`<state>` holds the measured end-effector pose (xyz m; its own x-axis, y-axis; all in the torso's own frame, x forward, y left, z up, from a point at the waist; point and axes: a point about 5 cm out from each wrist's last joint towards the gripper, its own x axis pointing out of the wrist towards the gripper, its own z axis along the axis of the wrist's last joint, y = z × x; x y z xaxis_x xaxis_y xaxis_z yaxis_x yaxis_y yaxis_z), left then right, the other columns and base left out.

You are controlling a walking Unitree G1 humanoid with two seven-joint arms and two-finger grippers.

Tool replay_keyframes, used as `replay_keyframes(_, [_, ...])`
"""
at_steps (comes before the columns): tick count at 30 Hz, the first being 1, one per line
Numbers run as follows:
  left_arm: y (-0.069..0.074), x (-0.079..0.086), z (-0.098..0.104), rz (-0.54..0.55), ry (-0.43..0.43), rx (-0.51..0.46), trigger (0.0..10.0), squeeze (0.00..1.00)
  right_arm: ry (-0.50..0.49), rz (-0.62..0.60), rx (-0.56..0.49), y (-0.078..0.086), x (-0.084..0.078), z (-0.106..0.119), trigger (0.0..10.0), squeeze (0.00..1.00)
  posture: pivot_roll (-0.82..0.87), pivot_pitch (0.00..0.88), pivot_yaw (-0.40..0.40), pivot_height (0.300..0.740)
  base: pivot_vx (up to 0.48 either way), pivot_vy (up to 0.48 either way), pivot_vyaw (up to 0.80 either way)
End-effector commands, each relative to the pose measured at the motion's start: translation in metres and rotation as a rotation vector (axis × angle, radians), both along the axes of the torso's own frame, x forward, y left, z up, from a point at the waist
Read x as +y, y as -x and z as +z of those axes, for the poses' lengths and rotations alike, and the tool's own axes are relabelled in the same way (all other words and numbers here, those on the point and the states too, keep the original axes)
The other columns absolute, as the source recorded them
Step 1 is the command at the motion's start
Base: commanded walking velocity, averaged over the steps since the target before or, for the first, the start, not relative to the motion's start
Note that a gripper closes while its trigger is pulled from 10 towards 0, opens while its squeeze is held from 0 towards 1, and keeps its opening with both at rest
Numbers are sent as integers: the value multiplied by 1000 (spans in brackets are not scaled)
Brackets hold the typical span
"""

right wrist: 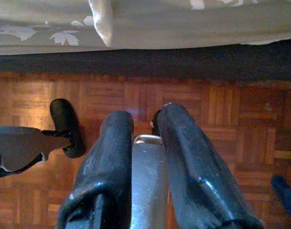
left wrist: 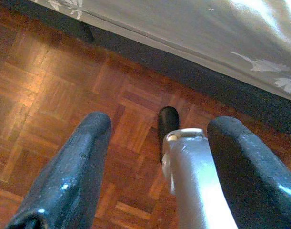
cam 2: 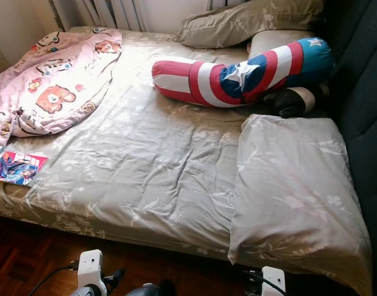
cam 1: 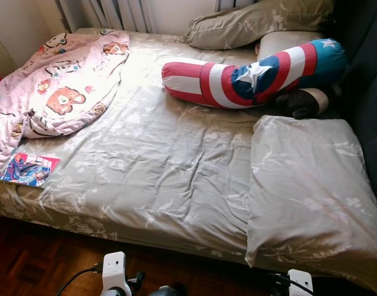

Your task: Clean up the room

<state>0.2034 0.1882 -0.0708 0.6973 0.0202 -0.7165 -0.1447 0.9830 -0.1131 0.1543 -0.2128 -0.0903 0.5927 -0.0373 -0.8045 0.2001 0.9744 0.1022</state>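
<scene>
Bed (cam 1: 176,166) untidied: blanket (cam 1: 58,80) bunched, book (cam 1: 29,169) loose. Left hand (left wrist: 155,157) spread, right hand (right wrist: 145,143) nearly closed, both empty above floor (left wrist: 50,95).

1. Daylight enters from the curtained window (cam 1: 123,13) at the far end — it washes out the bed sheet (cam 1: 151,80) there.
2. The dark headboard (cam 1: 367,92) side sits in shade.
3. Head views are sharp.
4. Wrist views are dimmer — the near fingers (left wrist: 69,176) blur, and glare patches the parquet floor (left wrist: 26,81).
</scene>
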Motion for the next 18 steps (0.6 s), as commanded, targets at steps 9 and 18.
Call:
replay_keyframes(9, [2, 3, -1, -13, -12, 14, 10000, 0, -16, -13, 40, 11, 8, -6, 10000, 0, 31, 177, 46, 740, 0, 480, 0])
replay_keyframes(18, [1, 2, -1, -12, -10, 11, 10000, 0, -32, 4, 32, 1, 32, -6, 10000, 0, 32, 181, 46, 740, 0, 480, 0])
